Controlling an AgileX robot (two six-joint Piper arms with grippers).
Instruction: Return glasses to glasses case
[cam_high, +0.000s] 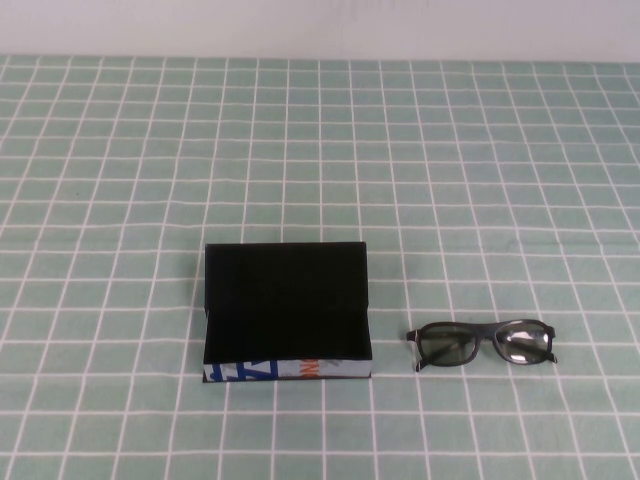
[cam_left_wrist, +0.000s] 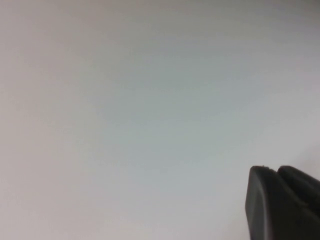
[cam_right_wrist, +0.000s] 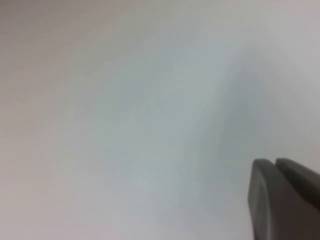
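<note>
While glasses lie beside open glasses case, each gripper stays shut and empty.

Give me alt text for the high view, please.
An open black glasses case sits on a green checked tablecloth, with black-framed glasses lying apart from it on the robot's right. Neither the left gripper nor the right gripper appears in this view.

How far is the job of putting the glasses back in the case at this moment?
Done: the glasses case lies open, lid up. In hand: nothing. The glasses lie on the checked cloth to the robot's right of the case, apart from it. The left gripper and right gripper show only in their own wrist views, against a blank surface, away from the table. Left: grasp the glasses, place them inside, perhaps close the lid.
</note>
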